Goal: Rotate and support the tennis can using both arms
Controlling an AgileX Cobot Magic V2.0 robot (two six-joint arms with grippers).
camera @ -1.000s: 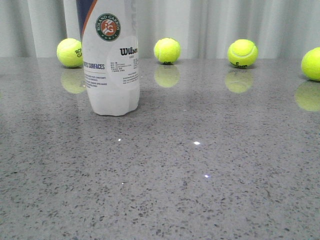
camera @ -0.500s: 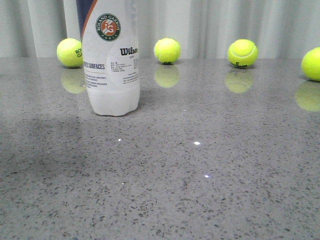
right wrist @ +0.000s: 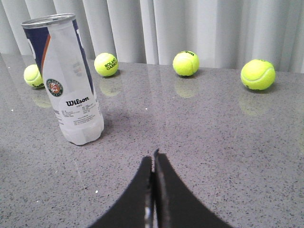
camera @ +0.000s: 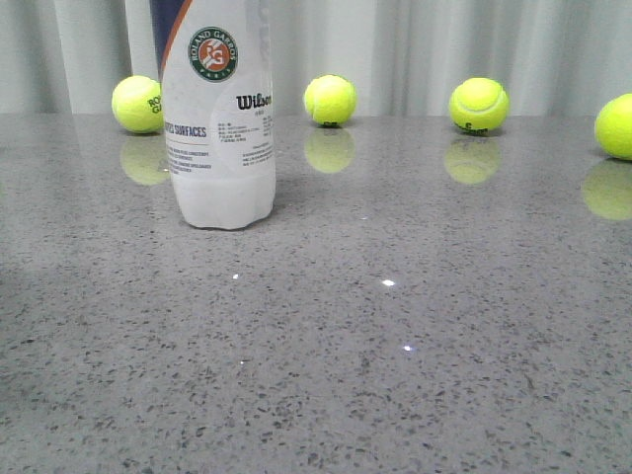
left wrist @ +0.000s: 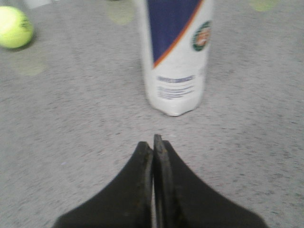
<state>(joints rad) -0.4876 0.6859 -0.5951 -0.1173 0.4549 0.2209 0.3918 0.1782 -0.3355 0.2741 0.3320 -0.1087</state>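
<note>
On the speckled grey stone desk (camera: 415, 346), the tall white plastic tennis can (camera: 219, 128) stood upright, untouched. Left gripper (left wrist: 153, 142) and right gripper (right wrist: 153, 159) were both pressed together, pointing toward it, probably staged to approach from opposite sides.

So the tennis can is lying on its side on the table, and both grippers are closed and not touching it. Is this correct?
Not quite: the tennis can stands upright on the table, as the right wrist view shows. The rest holds: the left gripper and right gripper are shut and apart from it.
</note>
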